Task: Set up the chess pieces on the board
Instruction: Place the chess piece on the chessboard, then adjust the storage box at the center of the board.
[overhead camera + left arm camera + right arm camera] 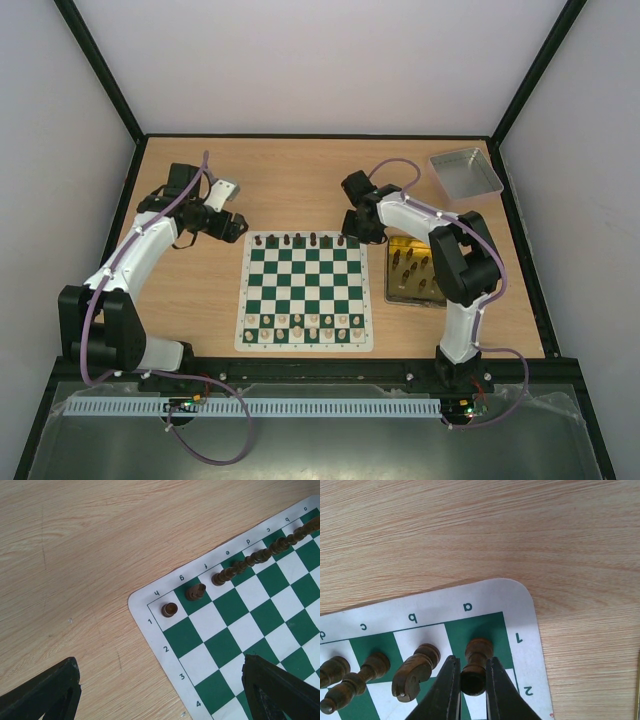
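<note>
While the right gripper (pixel 472 682) is pressed in on a dark chess piece (pixel 477 655), its two black fingers (pixel 447 690) pinch the piece's head from either side. This happens over the green corner square marked a and 1 on the board (pixel 520 605). The piece is turned dark wood with a collar below its head. At 9 o'clock of it, along the same rank, three more dark chess pieces (pixel 415 667) show in the right wrist view. One is carved like a knight and two are slimmer and turned, the last cut by the frame edge.

The left gripper (pixel 160 695) is spread wide and holds nothing. One finger is over the pale wood-grain tabletop (pixel 75 555) and the other over the board near its h-1 corner. At 12 o'clock of it a round-topped piece (pixel 170 609) stands on the corner square. Beyond it the rank's pieces run together, so I cannot count them.

The board is a flat mat of green and white squares with a white border and rounded corners. At its 3 o'clock, just beside it, a gold tin (pixel 415 298) holds several dark pieces, too small to count. At 1 o'clock, well apart, sits one grey tray (pixel 466 172). Pale pieces (pixel 305 325) stand in two rows at 6 o'clock.
</note>
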Controlling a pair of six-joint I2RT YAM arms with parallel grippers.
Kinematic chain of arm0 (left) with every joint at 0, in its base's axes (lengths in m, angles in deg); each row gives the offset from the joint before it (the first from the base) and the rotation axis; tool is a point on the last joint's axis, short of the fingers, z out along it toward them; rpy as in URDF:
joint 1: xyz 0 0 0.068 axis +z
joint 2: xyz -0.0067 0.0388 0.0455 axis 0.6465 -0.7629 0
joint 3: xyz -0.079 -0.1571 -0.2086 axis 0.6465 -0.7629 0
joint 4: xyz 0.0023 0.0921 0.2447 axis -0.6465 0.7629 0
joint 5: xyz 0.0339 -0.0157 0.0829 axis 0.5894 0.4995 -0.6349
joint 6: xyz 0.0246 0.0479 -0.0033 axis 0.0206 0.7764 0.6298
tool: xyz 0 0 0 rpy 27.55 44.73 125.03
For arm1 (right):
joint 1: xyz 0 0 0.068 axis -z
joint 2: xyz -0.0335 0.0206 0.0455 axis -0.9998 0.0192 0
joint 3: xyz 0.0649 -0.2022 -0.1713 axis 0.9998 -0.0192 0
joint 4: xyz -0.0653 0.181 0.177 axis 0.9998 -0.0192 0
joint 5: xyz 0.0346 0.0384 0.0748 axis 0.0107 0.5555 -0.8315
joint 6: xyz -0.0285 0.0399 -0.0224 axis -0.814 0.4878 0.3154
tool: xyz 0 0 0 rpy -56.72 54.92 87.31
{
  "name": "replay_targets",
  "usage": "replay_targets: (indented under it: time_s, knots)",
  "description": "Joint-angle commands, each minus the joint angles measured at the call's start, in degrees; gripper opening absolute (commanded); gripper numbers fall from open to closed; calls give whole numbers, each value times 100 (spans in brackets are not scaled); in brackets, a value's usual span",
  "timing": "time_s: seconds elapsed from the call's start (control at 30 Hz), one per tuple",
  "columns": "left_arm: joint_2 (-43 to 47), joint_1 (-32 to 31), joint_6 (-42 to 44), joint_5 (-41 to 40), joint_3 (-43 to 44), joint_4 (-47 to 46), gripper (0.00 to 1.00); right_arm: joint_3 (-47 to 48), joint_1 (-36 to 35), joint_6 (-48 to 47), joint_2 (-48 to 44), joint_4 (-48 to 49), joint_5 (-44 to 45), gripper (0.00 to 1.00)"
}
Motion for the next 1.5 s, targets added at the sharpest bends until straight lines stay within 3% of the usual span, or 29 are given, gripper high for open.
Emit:
replay_targets:
  time_s: [0.0, 0.17, 0.53, 0.8, 1.1, 1.47]
  knots:
    - [-39, -20, 29, -37, -65, -32, 88, 92, -24, -4, 110, 50, 45, 4]
    - [-35, -29, 29, -32, -66, -29, 88, 60, -32, 1, 139, 63, 35, 7]
    - [-48, -36, 27, -49, -77, -40, 88, 135, -32, -2, 82, 98, -17, 28]
    - [-74, -42, 39, -50, -75, -33, 88, 169, -31, 111, -180, 66, 415, 30]
    - [-144, -55, 71, -125, -57, 22, 89, -206, 216, 313, -1753, 42, 1070, 47]
    - [-395, -63, 95, -765, -112, -43, 91, -1804, 398, 102, -3917, -135, 612, 47]
